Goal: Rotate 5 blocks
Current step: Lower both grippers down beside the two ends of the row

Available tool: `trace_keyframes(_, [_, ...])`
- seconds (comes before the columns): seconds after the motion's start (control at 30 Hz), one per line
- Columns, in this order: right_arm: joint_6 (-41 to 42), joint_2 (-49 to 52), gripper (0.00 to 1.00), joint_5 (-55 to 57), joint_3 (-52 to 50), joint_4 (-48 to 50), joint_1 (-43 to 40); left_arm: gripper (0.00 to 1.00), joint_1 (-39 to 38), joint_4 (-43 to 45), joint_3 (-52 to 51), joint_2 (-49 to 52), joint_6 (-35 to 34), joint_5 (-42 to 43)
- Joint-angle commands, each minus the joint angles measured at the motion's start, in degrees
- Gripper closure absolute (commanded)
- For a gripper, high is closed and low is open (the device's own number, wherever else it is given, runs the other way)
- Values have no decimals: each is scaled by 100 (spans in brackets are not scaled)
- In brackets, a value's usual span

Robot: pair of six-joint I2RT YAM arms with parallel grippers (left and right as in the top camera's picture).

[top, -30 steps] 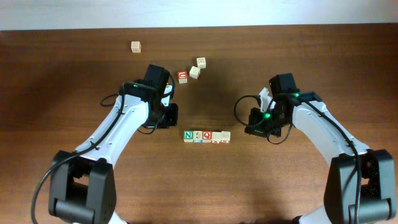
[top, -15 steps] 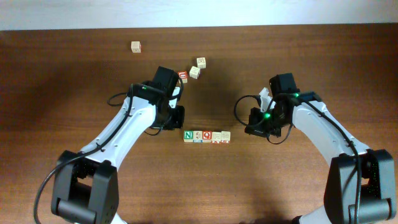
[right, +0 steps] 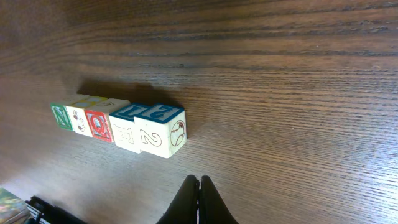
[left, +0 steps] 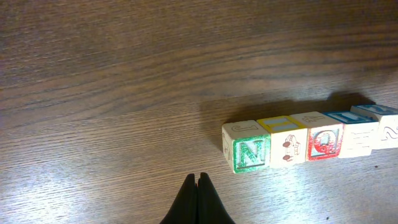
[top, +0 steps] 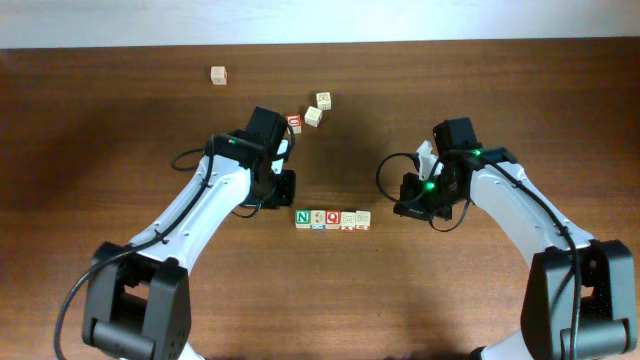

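Note:
Five small wooden blocks lie side by side in a row at the table's middle: a green "N" block (top: 303, 217) (left: 250, 154), a pale block (top: 318, 218) (left: 286, 142), a red "Q" block (top: 333, 218) (left: 323, 138), another pale block (top: 348, 219) (right: 127, 134) and a blue-marked block (top: 363, 218) (right: 161, 130). My left gripper (top: 283, 188) (left: 198, 180) hovers shut just left of the "N" end, holding nothing. At the other end my right gripper (top: 407, 196) (right: 198, 181) is shut and empty, a short way from the blue-marked block.
Behind the row lie loose cubes: a red-lettered one (top: 294, 123), two pale ones (top: 313, 116) (top: 323, 100), and a single cube (top: 218, 75) at the far left. The dark wood table's (top: 480, 300) back edge runs along the top.
My left arm has swung right and nearer, toward the "N" end of the row, then stopped. The right arm and the blocks have not moved.

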Motion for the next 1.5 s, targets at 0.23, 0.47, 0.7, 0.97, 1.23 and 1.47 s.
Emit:
trace_keyframes(0.23, [-31, 420, 95, -52, -50, 179, 219, 100, -17, 15, -214, -136, -422, -330])
trace_keyframes(0.47, [-26, 560, 95, 96, -50, 490, 407, 100, -15, 361, -651, -131, -466, -319])
trace_keyframes(0.7, [-33, 793, 95, 101, -50, 553, 413, 100, -15, 704, -901, -98, -463, -15])
trace_keyframes(0.97, [-55, 804, 95, 103, -50, 632, 562, 100, -9, 962, -938, 269, -350, 503])
trace_keyframes(1.23, [-52, 863, 95, 98, -50, 638, 562, 100, 37, 1021, -942, 345, -129, 793])
trace_keyframes(1.47, [-52, 935, 95, 74, -50, 636, 562, 100, 37, 1025, -944, 446, 0, 1038])
